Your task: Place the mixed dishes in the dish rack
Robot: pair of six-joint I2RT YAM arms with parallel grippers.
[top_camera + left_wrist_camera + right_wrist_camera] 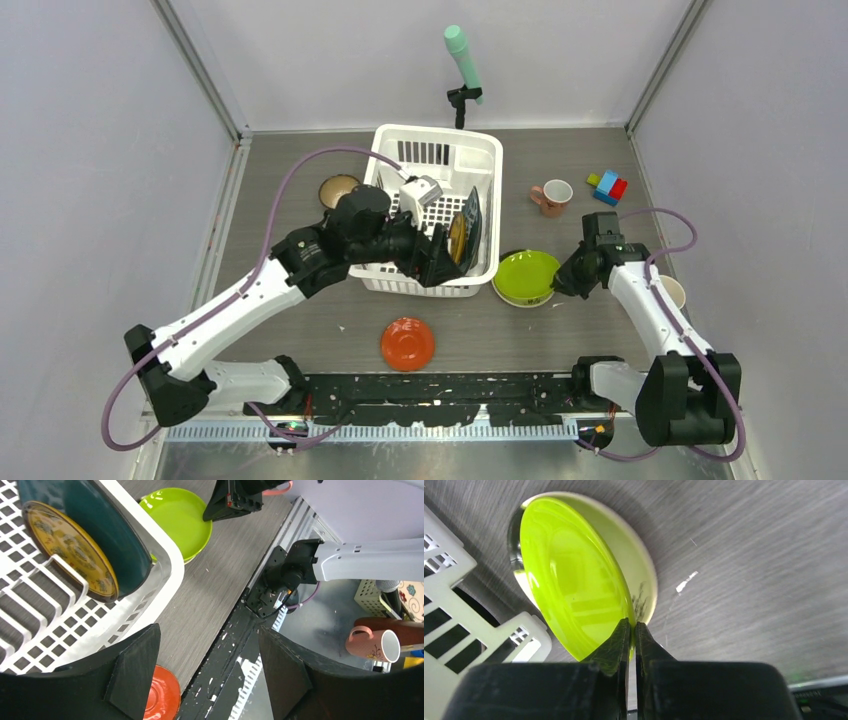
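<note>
Top view: left arm (250,295) is covering pt of brown bowl (336,190); right arm (645,305) is hiding most of a mug (674,292). Right wrist: right gripper (633,625) is masking lime plate (574,580) near rim. Left wrist: red-orange dish (162,695) is running off btm edge.

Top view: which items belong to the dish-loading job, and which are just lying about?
Job: dish rack; teal plate and yellow plate, both standing in the rack; lime-green plate; red-orange dish; brown bowl; pink mug.
Lying about: toy blocks; mint-green cylinder on its stand.
</note>
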